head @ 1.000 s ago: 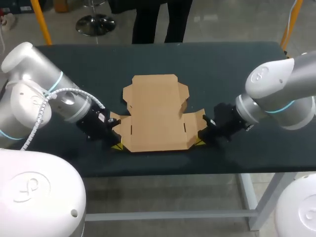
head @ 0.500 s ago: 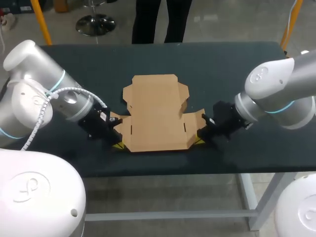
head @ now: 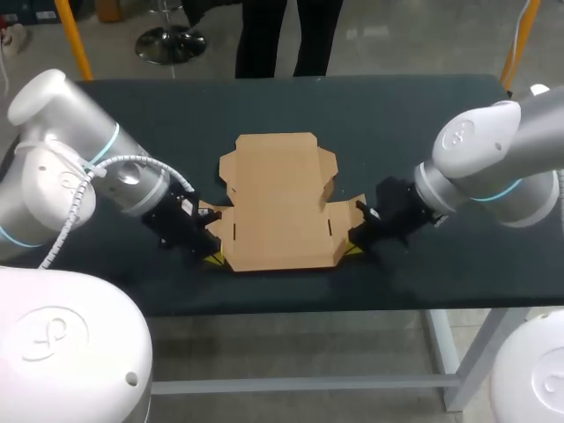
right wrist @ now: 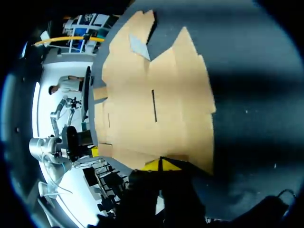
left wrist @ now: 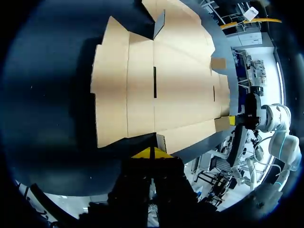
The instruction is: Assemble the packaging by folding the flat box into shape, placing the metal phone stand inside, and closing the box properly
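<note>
Unfolded flat box (head: pixel 278 207) lies on the table (head: pixel 397 115); left gripper (left wrist: pixel 152 153) at its near left corner, right gripper (right wrist: pixel 160 165) at its near right corner; both claws' yellow tips pressed together against the cardboard edge

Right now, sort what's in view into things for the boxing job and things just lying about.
For the job: flat cardboard box, unfolded; left end effector and right end effector at its near corners. Phone stand not in view.
Not the job's: the dark table beneath.

My left arm (head: pixel 62 167) and right arm (head: pixel 493 159): glossy white shells | cyan joint rings (head: pixel 107 141) | ribbed white cable (head: pixel 77 196) on left | black wrists (head: pixel 172 220) | yellow fingertips (left wrist: pixel 144 155)
</note>
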Motion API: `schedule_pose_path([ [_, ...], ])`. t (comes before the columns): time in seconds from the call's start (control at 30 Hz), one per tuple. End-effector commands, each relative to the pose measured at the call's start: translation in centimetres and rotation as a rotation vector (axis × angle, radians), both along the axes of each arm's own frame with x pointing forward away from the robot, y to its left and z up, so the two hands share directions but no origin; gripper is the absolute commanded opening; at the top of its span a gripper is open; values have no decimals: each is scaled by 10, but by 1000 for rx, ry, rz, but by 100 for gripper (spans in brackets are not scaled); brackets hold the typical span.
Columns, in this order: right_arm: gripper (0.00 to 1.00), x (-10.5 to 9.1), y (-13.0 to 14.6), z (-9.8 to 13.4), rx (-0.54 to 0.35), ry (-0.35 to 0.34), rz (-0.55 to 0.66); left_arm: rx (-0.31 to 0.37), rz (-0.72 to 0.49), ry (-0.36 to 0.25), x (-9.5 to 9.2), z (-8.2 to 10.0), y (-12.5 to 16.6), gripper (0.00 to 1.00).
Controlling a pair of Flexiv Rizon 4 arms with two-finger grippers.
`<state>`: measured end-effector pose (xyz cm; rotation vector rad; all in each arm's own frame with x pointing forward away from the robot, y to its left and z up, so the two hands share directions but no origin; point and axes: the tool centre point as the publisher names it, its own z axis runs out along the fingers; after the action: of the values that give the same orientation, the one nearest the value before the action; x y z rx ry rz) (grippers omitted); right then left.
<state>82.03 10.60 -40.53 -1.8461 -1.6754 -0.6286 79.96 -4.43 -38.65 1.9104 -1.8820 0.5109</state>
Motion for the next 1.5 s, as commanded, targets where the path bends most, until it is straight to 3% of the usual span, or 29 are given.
schedule_pose_path([
  [0.03,0,1,1,0,-5,2,1,9,-3,2,0,0,-3,0],
  [1.5,0,-1,15,1,-32,-2,40,21,-49,1,-1,0,-19,0],
])
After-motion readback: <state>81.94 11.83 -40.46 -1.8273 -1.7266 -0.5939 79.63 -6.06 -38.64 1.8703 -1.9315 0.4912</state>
